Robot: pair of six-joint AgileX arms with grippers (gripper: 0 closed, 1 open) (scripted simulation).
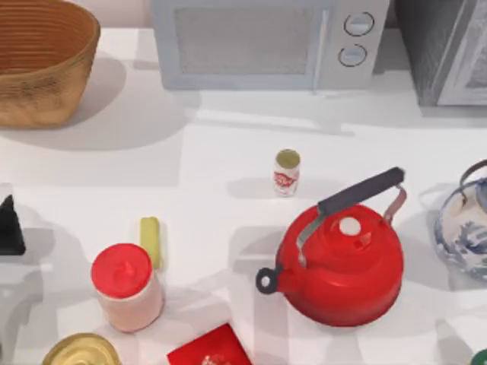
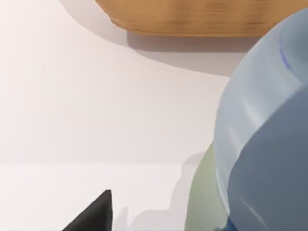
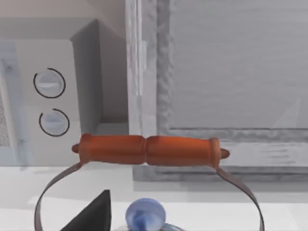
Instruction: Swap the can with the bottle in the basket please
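Gold-topped can (image 1: 81,350) sits at the near edge, bottle (image 1: 287,172) mid-table, basket (image 1: 42,61) far left; pincer states unclear

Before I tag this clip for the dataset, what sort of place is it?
Most likely a rendered kitchen counter: a microwave stands at the back, a red kettle and a blue-and-white teapot sit on the white worktop.

The basket (image 1: 42,65) is a big tan woven wicker one with ribbed walls, sitting at the far left corner of the worktop. The bottle (image 1: 287,172) is tiny, white with a red label and an olive-yellow cap, standing upright near the middle, well apart from it. The can (image 1: 81,350), gold ringed top, sits at the near left edge.
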